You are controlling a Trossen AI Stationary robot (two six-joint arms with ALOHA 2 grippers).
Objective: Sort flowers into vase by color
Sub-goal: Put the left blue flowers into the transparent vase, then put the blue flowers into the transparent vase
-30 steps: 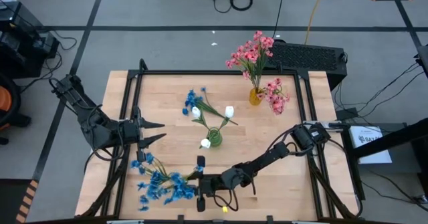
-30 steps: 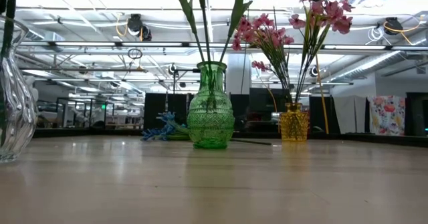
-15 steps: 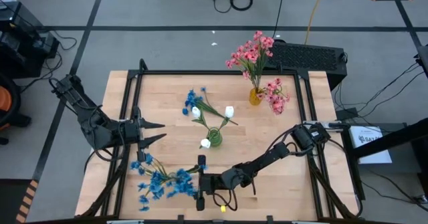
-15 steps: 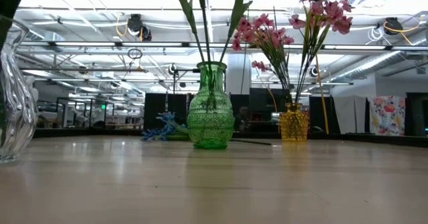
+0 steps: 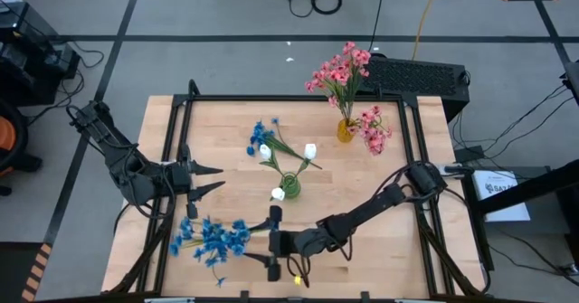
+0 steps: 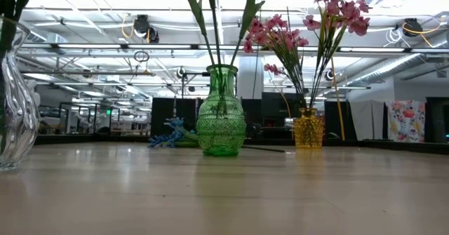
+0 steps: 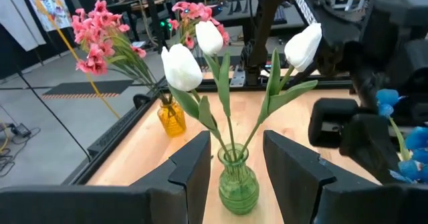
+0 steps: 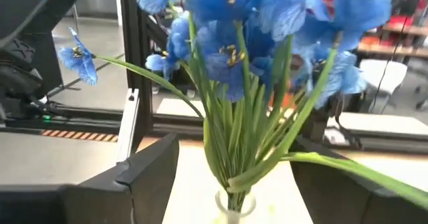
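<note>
From above, your right gripper (image 5: 272, 241) sits near the front edge with its fingers spread and the stems of the blue flowers (image 5: 213, 239) still between them; if you swing that arm away carelessly, a finger could catch a stem and tip the bunch. Your left gripper (image 5: 210, 178) waits with its fingers parted and empty near the left rail, and one blue spray (image 5: 261, 137) lies on the table behind the green vase (image 5: 289, 184), still unsorted. In the low view, the clear vase (image 6: 15, 102) stands at the very edge of the picture, so you cannot judge there how steadily it sits. The left wrist view shows the white buds (image 7: 182, 67) leaning wide, easy to brush in reaching past. The right wrist view shows blue stems (image 8: 235, 140) fanned in a narrow neck right between your open fingers, so back out straight.
</note>
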